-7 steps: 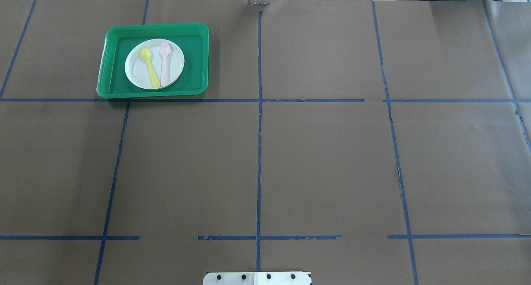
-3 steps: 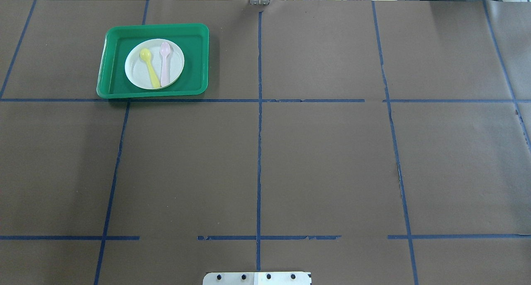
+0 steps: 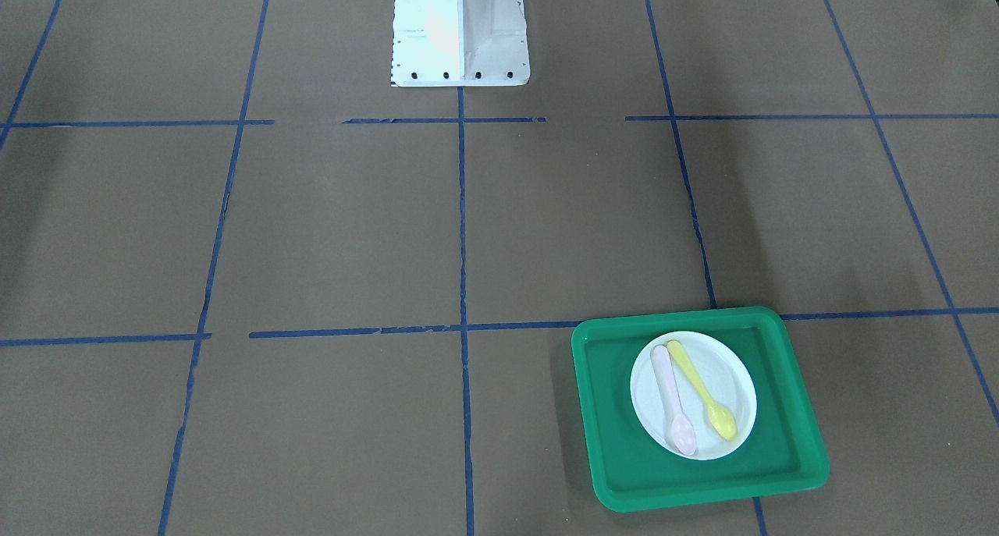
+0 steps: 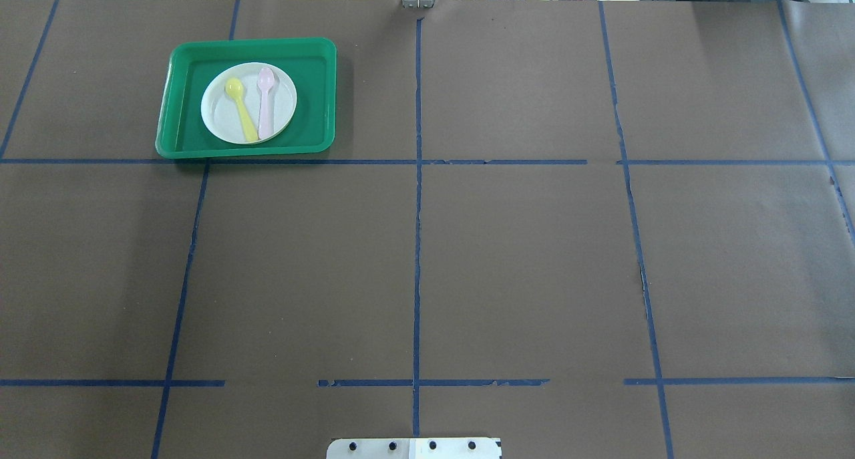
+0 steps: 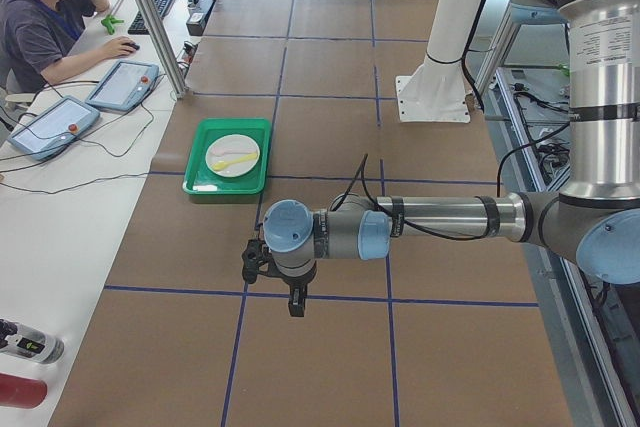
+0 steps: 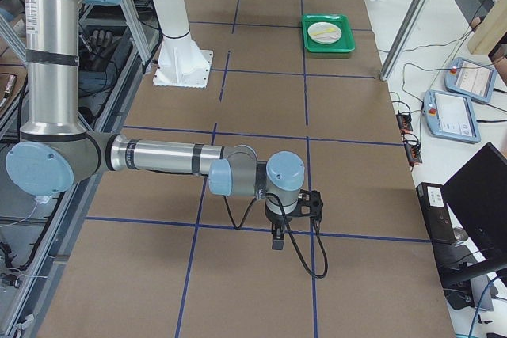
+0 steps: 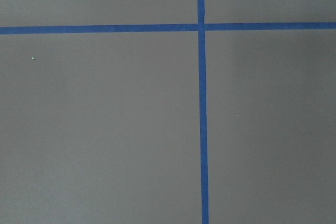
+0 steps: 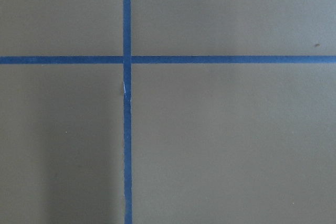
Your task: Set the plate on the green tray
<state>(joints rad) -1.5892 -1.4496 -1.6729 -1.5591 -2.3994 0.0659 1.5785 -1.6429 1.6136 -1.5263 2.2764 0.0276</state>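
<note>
The white plate (image 4: pixel 220 115) lies flat inside the green tray (image 4: pixel 314 98) at the far left of the table. A yellow spoon (image 4: pixel 240 108) and a pale pink spoon (image 4: pixel 266 101) lie on it. The front view shows the plate (image 3: pixel 735 384) in the tray (image 3: pixel 616 411) too. My left gripper (image 5: pixel 295 307) hangs above bare table, well away from the tray (image 5: pixel 200 175). My right gripper (image 6: pixel 276 241) hangs above bare table, far from the tray (image 6: pixel 328 45). Both grippers show only in the side views, so I cannot tell whether they are open or shut. Both wrist views show only brown paper and blue tape.
A white post (image 3: pixel 459 29) stands at the middle of my table edge. Blue tape lines grid the brown table cover. An operator (image 5: pixel 40 17) sits beside tablets (image 5: pixel 120 82) on the far side. A post (image 5: pixel 150 17) stands near the tray.
</note>
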